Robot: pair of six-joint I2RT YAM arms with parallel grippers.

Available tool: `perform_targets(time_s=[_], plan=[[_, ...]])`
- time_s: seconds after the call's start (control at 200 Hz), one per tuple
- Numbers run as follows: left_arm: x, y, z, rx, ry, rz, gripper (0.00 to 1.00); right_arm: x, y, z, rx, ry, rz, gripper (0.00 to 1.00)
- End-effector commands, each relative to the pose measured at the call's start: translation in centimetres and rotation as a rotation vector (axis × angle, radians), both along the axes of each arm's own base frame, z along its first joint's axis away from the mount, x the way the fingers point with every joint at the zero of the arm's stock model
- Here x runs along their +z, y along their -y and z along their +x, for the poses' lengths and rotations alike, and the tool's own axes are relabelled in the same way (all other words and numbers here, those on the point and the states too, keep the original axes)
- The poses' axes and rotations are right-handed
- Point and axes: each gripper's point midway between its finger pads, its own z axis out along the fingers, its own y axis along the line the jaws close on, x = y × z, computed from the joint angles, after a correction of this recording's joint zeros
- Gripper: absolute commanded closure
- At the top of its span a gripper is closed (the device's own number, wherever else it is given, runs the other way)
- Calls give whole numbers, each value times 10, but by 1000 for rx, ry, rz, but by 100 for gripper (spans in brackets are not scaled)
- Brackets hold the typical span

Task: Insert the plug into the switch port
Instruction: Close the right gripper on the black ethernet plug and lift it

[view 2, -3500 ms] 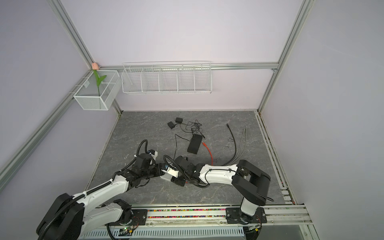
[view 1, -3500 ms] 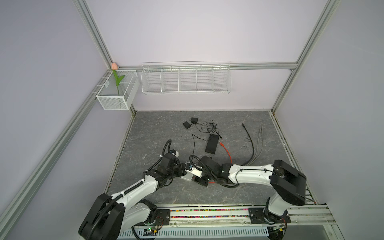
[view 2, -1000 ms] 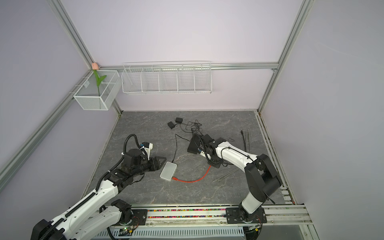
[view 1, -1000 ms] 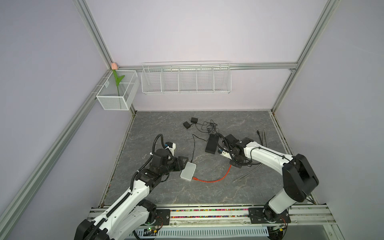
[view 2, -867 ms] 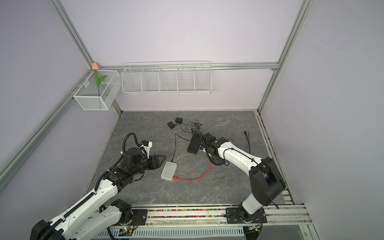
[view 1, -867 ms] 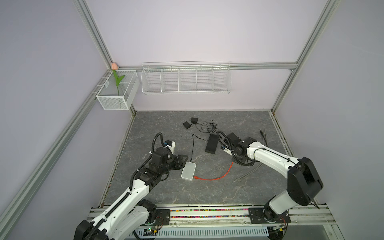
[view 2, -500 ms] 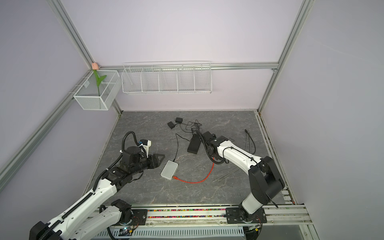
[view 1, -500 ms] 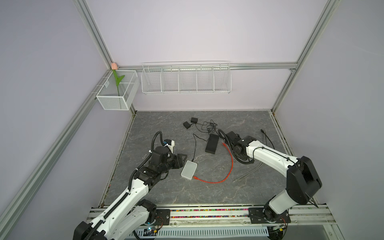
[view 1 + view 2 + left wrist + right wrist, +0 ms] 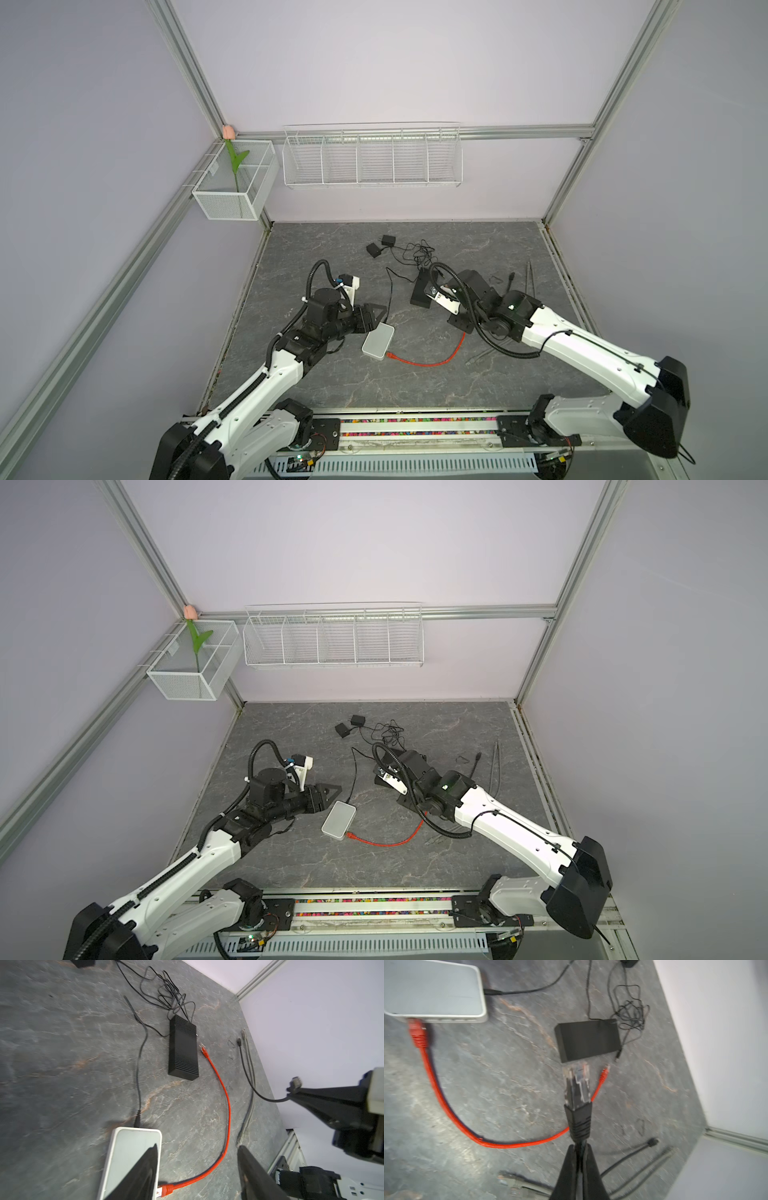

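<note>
The white switch (image 9: pixel 378 340) (image 9: pixel 338 820) lies flat on the grey floor, with a red cable (image 9: pixel 424 364) plugged into one port (image 9: pixel 417 1032) and a black lead at its far end. My right gripper (image 9: pixel 579 1148) is shut on a black cable just behind its clear plug (image 9: pixel 577 1082), which sticks out ahead of the fingers above the floor. In both top views the right gripper (image 9: pixel 455 324) hangs right of the switch, well apart from it. My left gripper (image 9: pixel 197 1147) stands open beside the switch (image 9: pixel 128 1147), one finger over its near corner, holding nothing.
A black box (image 9: pixel 422 289) with a tangle of thin leads lies behind the right gripper. Two small black adapters (image 9: pixel 380 246) sit further back. Grey cables (image 9: pixel 478 357) and the black cable's other end (image 9: pixel 511 276) lie at the right. Wire baskets hang on the back wall.
The right arm is still reaching in beside the black box, carrying the black cable's plug off the floor. The left arm and the switch have barely moved.
</note>
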Motion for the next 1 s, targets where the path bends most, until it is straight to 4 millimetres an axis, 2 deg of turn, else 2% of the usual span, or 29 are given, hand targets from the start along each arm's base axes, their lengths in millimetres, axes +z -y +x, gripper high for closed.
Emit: perform_targets(time_s=[0.0, 0.11, 0.325, 0.465, 0.75, 0.995], plan=[[15, 24, -7, -74, 15, -104, 39, -10, -28, -23, 97, -67, 126, 93], [15, 33, -5, -83, 1, -142, 39, -12, -37, -31, 127, -64, 144, 93], [16, 64, -12, -150, -13, -174, 41, -14, -46, -32, 139, -54, 145, 93], [12, 76, -14, -167, -39, -191, 43, -16, -51, -32, 146, -52, 145, 93], [15, 82, -16, -166, -51, -229, 50, -26, -56, -29, 150, -44, 107, 93], [13, 76, -21, -155, -68, -216, 50, -22, -47, -8, 61, 53, 72, 93]])
